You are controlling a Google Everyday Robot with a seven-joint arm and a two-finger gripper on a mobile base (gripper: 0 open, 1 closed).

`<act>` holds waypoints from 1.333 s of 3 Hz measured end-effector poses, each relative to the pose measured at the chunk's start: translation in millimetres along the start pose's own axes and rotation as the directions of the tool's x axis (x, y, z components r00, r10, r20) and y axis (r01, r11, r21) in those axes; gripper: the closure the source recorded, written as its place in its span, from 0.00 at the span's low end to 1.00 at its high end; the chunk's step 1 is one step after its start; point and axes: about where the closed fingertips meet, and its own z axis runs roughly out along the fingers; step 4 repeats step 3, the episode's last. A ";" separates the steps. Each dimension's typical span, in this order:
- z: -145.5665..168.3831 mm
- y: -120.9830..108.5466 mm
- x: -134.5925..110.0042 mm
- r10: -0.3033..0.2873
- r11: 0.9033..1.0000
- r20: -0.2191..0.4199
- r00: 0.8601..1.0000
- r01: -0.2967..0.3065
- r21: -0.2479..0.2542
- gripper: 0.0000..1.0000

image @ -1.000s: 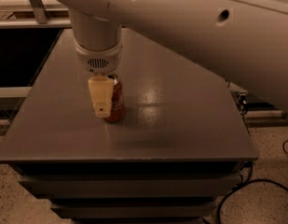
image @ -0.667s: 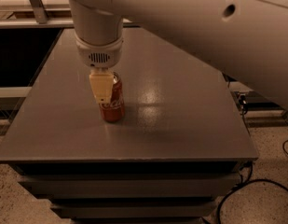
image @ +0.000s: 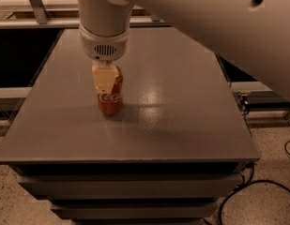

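Cola can (image: 110, 103) upright on the grey table (image: 182, 107), left of centre; gripper (image: 108, 84) set over its upper half, near finger flat against the wall, apparently clasping it (far finger hidden); light, thin-walled, smooth, easily dented; grip mid-body, gently.

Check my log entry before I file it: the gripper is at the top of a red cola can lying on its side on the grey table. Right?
No. The camera view shows the red cola can standing upright on the grey table, not on its side; the gripper is at its top.
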 end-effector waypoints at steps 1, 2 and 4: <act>-11.1 -1.0 1.6 -0.007 1.000 0.030 1.000 0.007 0.009 1.00; -28.3 0.3 6.3 -0.008 1.000 0.057 0.998 0.007 0.026 1.00; -50.3 11.5 9.7 -0.048 0.998 0.088 0.995 0.045 0.036 1.00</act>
